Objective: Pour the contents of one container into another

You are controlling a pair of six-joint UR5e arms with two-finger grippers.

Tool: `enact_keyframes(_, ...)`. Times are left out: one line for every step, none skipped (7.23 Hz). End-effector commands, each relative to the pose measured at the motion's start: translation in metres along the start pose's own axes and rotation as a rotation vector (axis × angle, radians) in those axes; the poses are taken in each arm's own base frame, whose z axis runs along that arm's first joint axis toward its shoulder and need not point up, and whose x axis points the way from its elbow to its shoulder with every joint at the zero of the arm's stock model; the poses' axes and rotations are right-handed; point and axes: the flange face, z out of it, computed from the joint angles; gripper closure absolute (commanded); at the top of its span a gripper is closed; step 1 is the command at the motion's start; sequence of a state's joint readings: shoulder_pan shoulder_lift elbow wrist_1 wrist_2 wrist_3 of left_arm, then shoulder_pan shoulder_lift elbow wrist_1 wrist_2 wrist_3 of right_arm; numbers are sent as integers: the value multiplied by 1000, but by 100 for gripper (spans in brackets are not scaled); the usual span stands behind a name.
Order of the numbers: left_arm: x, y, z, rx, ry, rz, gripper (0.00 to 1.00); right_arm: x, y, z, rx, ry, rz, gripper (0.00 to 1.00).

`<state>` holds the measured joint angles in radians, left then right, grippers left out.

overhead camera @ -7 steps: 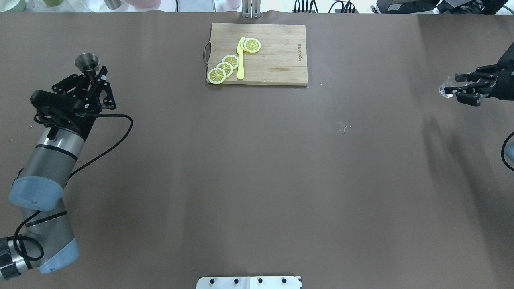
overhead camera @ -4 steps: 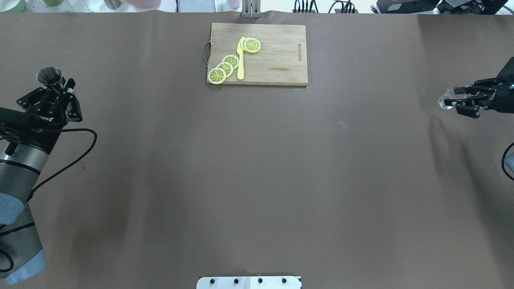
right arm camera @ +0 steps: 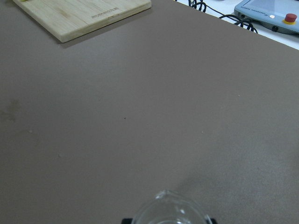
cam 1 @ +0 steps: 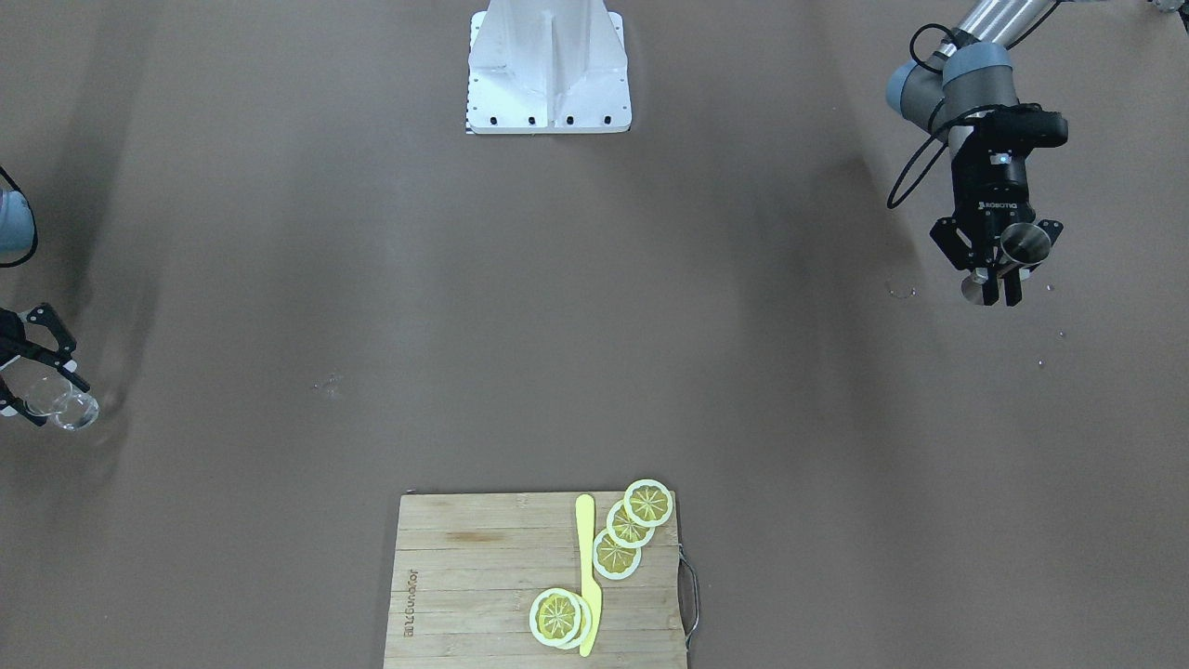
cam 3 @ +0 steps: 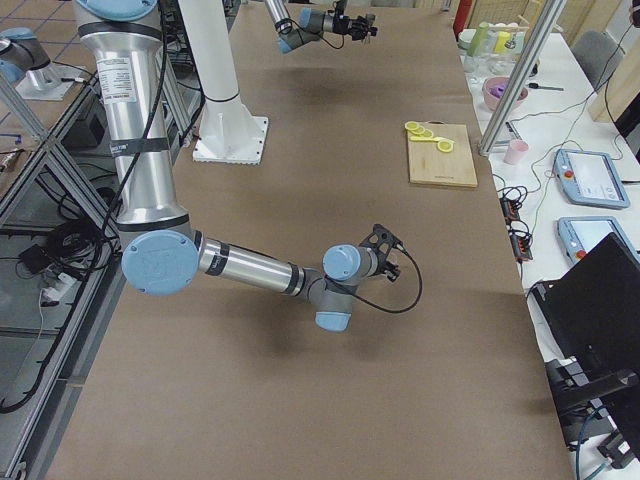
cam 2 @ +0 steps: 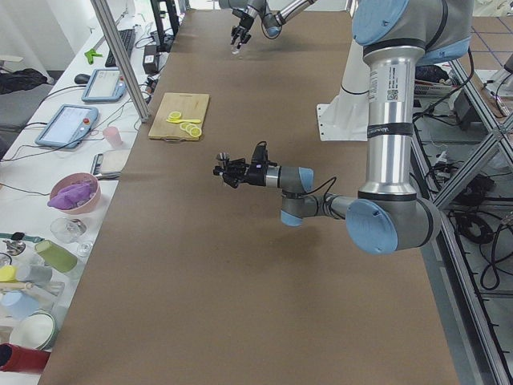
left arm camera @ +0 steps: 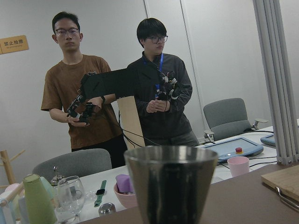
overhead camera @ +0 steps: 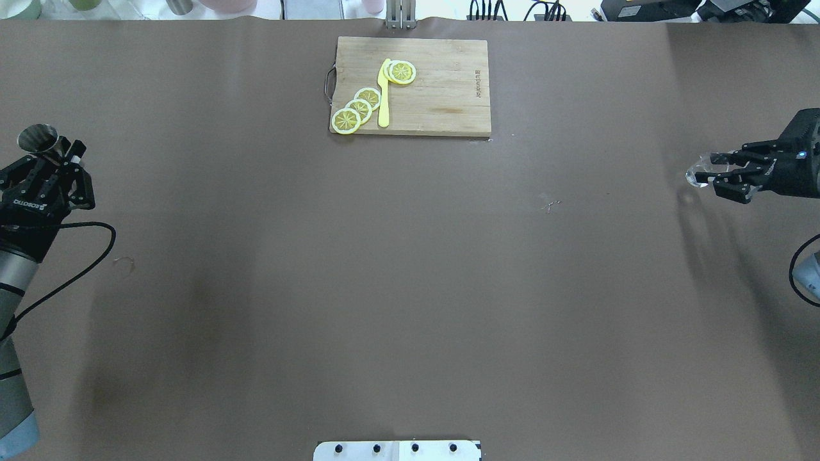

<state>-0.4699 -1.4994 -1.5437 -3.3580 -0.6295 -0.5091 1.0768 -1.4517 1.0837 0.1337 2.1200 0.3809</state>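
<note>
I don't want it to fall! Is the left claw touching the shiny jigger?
Touching: the front-facing view shows the left claw clamped around the steel jigger at its waist.

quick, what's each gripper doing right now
left gripper: shut on the steel jigger
right gripper: shut on the glass cup

A long table under a matte brown sheet fills the middle of the room. A white side bench runs along its far edge, and slanted aluminium frame posts rise between the two. On the table's near edge, aluminium profile struts stand over a floor of reddish-brown tiles. Beyond the bench, grey padded office chairs stand before a plain pale grey wall, which carries a small yellow sign. The light is soft and even, with faint darker shading toward the table's right end.
</note>
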Motion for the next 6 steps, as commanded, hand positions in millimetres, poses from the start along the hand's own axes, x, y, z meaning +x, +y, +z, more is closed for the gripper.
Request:
enact_keyframes(16,-36,-25,-27,28,5,100,-6,3,5,-1,-11,-5,100)
enact_keyframes(17,-30,-42,-22,-21,23,100,-10,3,8,-4,-17,-9,100)
enact_keyframes(5,-20,-68,-29,-48,48,100,-11,3,11,-1,-10,-11,100)
enact_keyframes(-1,-22,-82,-46,-39,18,100,-14,4,14,0,-4,-13,100)
enact_keyframes(-5,-21,-93,-47,-57,-11,100,-14,5,14,0,-3,-13,100)
enact_keyframes(-10,-18,-104,-55,-57,-7,100,-16,6,15,1,-7,-15,100)
